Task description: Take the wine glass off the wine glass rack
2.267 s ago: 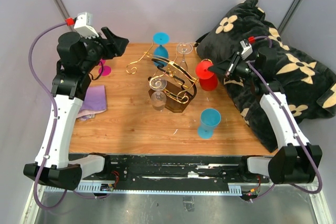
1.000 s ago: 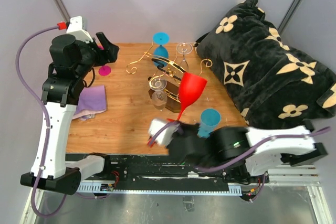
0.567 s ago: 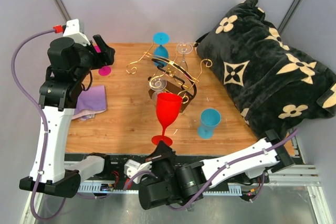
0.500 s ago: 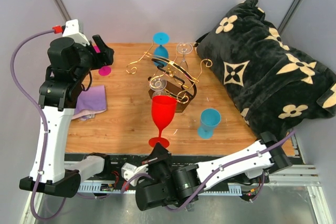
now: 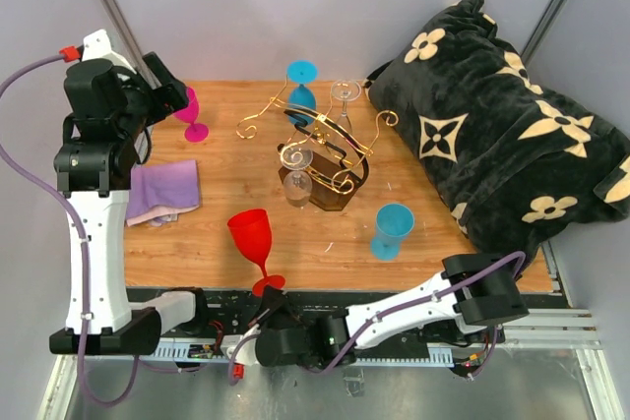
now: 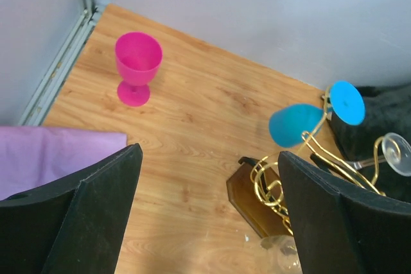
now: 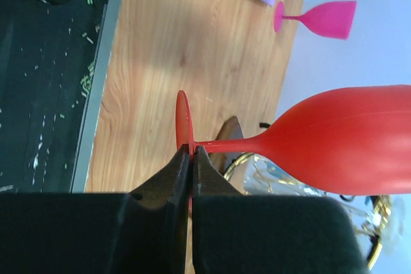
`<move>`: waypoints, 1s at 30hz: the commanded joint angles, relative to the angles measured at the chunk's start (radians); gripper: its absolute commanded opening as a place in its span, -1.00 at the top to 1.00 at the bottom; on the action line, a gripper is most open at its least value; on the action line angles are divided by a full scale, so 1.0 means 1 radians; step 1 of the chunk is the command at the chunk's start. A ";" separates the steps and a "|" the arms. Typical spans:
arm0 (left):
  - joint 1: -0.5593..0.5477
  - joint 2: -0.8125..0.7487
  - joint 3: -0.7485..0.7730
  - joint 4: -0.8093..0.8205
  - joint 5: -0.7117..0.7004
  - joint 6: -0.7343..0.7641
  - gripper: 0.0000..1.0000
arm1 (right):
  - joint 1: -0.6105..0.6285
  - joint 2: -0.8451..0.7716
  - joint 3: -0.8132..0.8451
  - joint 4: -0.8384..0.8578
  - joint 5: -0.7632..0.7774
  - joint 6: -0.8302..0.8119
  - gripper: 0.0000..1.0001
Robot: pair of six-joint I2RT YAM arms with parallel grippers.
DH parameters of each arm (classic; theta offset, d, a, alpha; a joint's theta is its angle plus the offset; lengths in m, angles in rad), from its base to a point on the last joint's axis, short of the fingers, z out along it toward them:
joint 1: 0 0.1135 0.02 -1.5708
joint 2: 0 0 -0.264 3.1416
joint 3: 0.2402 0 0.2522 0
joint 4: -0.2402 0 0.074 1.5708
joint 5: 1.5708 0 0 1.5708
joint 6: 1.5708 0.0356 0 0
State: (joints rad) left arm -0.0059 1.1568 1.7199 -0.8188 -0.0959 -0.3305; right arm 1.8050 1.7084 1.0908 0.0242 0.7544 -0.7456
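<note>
The wine glass rack (image 5: 320,150) has gold wire arms on a dark brown base (image 5: 333,196), mid-table. A clear glass (image 5: 297,187) and a blue glass (image 5: 302,86) hang on it. My right gripper (image 5: 270,294) is shut on the foot of a red wine glass (image 5: 251,233), held tilted over the table's front edge, away from the rack. In the right wrist view the jaws (image 7: 191,158) pinch the thin red foot (image 7: 182,120), with the bowl (image 7: 347,139) to the right. My left gripper (image 5: 162,95) is open and empty, high at the far left; its fingers (image 6: 96,210) frame mostly bare table beside the rack (image 6: 276,181).
A pink glass (image 5: 190,110) stands at the back left beside a purple cloth (image 5: 162,189). A blue cup (image 5: 392,228) stands right of the rack. Another clear glass (image 5: 345,93) hangs on the back of the rack. A black patterned blanket (image 5: 492,95) covers the right side.
My right arm has carried the red glass from beside the rack down and left to the table's front edge. My left arm has drawn back to the left, uncovering the pink glass.
</note>
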 commanded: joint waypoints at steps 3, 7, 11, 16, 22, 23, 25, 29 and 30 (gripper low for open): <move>0.122 -0.004 -0.026 -0.014 0.050 -0.079 -0.87 | -0.105 0.074 -0.054 0.275 -0.224 -0.146 0.99; 0.144 -0.035 -0.035 -0.013 0.001 -0.094 -0.90 | -0.173 0.165 -0.045 0.366 -0.265 -0.210 0.99; 0.146 -0.038 -0.026 -0.019 -0.030 -0.092 -0.92 | -0.251 0.216 -0.025 0.421 -0.354 -0.195 0.99; 0.146 -0.046 -0.029 -0.023 -0.037 -0.093 -0.92 | -0.317 0.333 0.042 0.489 -0.370 -0.246 0.99; 0.146 -0.092 -0.077 0.009 -0.035 -0.097 -0.92 | -0.368 0.452 0.120 0.541 -0.407 -0.247 0.99; 0.145 -0.096 -0.080 0.015 -0.029 -0.098 -0.92 | -0.374 0.469 0.129 0.550 -0.410 -0.248 0.99; 0.146 -0.097 -0.085 0.018 -0.014 -0.098 -0.92 | -0.382 0.507 0.149 0.577 -0.417 -0.255 0.99; 0.147 -0.095 -0.097 0.032 0.015 -0.105 -0.92 | -0.392 0.588 0.223 0.614 -0.418 -0.262 0.99; 0.146 -0.094 -0.097 0.032 0.018 -0.104 -0.92 | -0.392 0.605 0.249 0.615 -0.418 -0.262 0.99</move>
State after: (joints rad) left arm 0.1402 1.0687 1.6360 -0.8253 -0.1055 -0.4271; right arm 1.4239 2.2082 1.2446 0.6289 0.3656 -1.0134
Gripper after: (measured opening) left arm 0.961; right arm 0.019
